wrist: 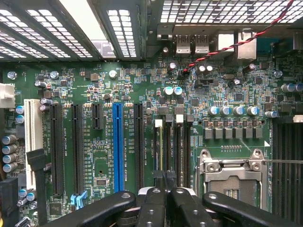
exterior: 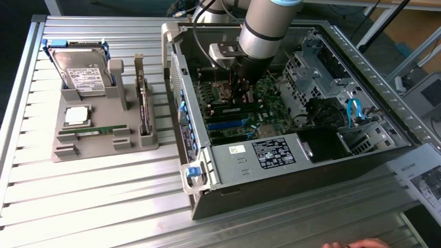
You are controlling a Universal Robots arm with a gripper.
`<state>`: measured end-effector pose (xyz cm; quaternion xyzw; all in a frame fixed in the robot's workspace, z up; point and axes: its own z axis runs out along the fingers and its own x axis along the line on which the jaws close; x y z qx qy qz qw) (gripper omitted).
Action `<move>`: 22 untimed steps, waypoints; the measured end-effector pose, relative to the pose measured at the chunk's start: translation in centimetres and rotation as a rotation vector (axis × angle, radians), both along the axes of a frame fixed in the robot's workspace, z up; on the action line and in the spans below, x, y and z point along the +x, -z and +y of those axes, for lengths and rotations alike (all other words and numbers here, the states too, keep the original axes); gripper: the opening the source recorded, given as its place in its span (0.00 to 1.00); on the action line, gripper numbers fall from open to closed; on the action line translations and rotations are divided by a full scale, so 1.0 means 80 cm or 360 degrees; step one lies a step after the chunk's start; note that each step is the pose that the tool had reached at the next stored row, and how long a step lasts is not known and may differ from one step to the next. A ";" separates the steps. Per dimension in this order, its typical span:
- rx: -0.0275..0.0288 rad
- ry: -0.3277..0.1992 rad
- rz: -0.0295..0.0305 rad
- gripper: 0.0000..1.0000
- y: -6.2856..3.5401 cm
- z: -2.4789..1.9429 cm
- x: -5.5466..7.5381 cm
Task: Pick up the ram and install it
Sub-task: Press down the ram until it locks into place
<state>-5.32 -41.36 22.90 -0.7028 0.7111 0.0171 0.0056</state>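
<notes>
- Another ram (exterior: 93, 132) stick lies flat in the grey holder (exterior: 103, 151), at the lower left of the exterior view. It is a thin green stick with a white label.
- It sits just below the square silver chip (exterior: 76, 116) and beside the tall dark card (exterior: 143, 106).
- As I judge it, the ram to install is already picked up and brought to its slot. At most, pressing it in is left to do.
- The gripper (exterior: 242, 95) is right at the ram. It is down inside the open computer case (exterior: 206, 173), in the upper middle of the exterior view.
- The arm comes from the top of that view and points almost straight down at the green board (wrist: 94, 94).
- In the wrist view the gripper (wrist: 165, 191) hangs right over the long black memory slots (wrist: 174, 142), next to the silver chip socket (wrist: 232, 175).
- Its fingers (wrist: 154, 208) are squeezed together. I see nothing between them.
- One slot has a pale line along it. I take it to be the ram.
</notes>
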 end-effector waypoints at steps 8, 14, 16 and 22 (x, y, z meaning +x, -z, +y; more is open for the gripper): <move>0.00001 0.0000 -0.00001 0.10 0.000 0.0000 0.000; 0.00020 0.0000 -0.00012 0.10 -0.006 0.0002 0.000; 0.00007 0.0000 -0.00004 0.10 -0.010 0.0001 0.000; 0.00001 0.0000 -0.00001 0.10 -0.024 0.0000 0.000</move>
